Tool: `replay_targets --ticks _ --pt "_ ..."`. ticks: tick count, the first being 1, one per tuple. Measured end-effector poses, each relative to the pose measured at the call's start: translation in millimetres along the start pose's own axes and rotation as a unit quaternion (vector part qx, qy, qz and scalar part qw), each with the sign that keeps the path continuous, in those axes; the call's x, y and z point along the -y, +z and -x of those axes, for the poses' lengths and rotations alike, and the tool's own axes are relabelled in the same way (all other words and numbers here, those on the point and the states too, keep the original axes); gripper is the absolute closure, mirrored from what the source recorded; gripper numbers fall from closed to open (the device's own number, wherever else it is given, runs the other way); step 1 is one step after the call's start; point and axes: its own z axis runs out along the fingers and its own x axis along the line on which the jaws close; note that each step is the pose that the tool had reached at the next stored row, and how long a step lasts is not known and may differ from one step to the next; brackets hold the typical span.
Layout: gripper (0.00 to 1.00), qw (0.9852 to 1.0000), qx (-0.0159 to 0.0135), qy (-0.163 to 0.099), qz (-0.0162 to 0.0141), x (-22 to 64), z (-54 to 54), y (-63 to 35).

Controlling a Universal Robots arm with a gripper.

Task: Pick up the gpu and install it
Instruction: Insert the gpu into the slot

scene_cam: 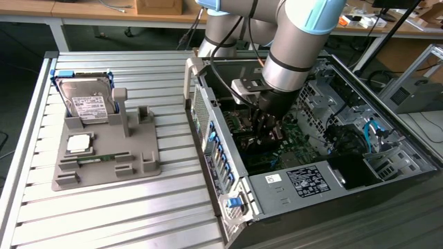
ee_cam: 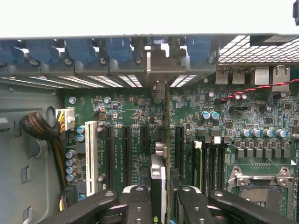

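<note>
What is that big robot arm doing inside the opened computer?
The arm has reached down into the open grey desktop computer case, and its gripper holds the gpu, a thin dark expansion card, edge-on over the slots of the green motherboard. The card's metal end lines up with the rear bracket openings. On the slatted table at the exterior view's left, a grey parts holder carries a boxy silver hard drive and a slim green memory stick.

Hard drive (scene_cam: pixel 84 101) upright in grey fixture (scene_cam: pixel 104 155) on slatted table (scene_cam: pixel 124 207); green memory stick (scene_cam: pixel 104 157) lying flat in fixture. Open computer case (scene_cam: pixel 332 176) at exterior view's right; motherboard (ee_cam: pixel 140 126) inside.
</note>
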Motion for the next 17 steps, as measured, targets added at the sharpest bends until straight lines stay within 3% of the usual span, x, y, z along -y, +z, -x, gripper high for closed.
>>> replay_targets --ticks 5,8,10,17 --pt "0.72 1.0000 0.0005 0.000 -0.0002 -0.1 0.1 0.4" --pt "0.54 1.0000 0.0001 0.000 0.0000 0.0 0.0 0.1" --pt "0.54 1.0000 0.0000 0.000 0.0000 0.0 0.1 0.0" --pt "0.54 1.0000 0.0001 0.000 -0.0004 -0.6 -1.2 -29.5"
